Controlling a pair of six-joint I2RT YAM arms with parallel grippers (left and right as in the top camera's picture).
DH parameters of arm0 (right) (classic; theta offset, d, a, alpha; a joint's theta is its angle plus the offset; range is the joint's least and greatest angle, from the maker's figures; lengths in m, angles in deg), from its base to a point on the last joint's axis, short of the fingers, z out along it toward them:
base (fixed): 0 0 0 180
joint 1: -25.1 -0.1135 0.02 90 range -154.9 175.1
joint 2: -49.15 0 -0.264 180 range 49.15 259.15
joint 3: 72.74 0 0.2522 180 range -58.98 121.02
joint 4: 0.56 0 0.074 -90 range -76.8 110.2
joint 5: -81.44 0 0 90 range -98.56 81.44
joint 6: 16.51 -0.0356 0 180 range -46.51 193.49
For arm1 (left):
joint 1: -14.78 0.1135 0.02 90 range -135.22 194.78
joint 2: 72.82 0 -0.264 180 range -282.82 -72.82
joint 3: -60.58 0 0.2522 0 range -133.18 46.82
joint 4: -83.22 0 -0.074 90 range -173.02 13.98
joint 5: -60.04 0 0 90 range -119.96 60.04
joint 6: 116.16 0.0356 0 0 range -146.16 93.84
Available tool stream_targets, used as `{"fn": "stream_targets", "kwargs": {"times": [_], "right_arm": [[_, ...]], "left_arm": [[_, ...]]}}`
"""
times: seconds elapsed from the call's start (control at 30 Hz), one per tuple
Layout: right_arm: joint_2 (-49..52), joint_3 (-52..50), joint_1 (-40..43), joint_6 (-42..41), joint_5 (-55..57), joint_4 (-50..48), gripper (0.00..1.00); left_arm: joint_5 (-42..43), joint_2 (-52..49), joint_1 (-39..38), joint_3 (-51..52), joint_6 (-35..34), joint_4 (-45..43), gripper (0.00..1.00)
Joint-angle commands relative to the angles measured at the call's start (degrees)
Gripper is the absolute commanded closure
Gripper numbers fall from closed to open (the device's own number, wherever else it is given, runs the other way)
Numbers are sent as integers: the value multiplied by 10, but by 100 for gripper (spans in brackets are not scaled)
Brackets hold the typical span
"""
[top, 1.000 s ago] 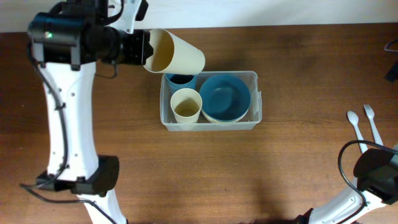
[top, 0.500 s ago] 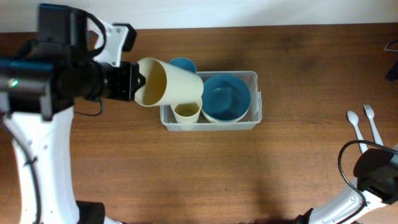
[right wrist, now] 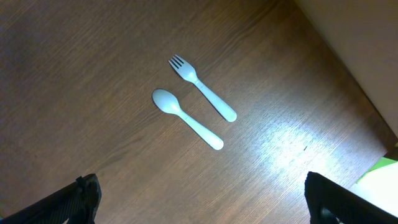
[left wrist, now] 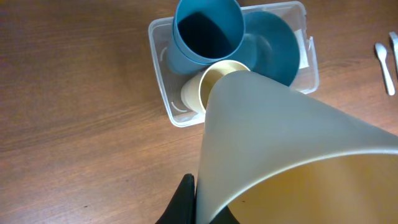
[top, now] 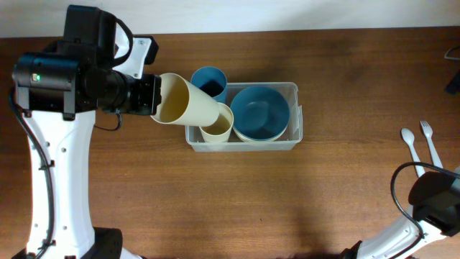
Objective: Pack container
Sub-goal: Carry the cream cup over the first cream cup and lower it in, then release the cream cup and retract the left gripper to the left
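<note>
Right now you are in the middle of a placing step: your left claw (top: 152,97) is clamped on the rim end of a tall cream plastic cup (top: 188,106). The cup is tipped over on a slant, its mouth turned back towards the wrist and its base pointing down at the clear rectangular plastic container (top: 244,146). The container sits near the middle of the brown wooden surface (top: 323,201). It already holds a round blue bowl (top: 260,111) on its right side, a tall blue cup (top: 208,79) in its far left corner and a smaller-looking cream cup (top: 218,131) in its near left corner. From overhead, the base of the held cup overlaps the rim of that cream cup, though you cannot tell whether they touch.

The next move, as you may judge it, calls for righting the held cup so its base faces straight down. Then lower it into the cream cup to nest, and let go only once it is seated.

Your right claw (right wrist: 199,186) hangs open and empty far to the right. Below it a pale plastic fork (right wrist: 202,95) and a pale plastic spoon (right wrist: 186,118) lie side by side on the surface, not yet packed.

No brand, label or writing can be read on anything
</note>
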Motion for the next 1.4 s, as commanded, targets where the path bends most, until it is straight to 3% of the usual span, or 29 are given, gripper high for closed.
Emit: {"fn": "stream_targets", "kwargs": {"times": [0.0, 1.37], "right_arm": [[2, -2, 0, 0, 7, 0, 1], [2, -2, 0, 0, 7, 0, 1]], "left_arm": [[-3, -26, -1, -3, -6, -2, 98], [-35, -86, -43, -3, -6, -2, 97]]}}
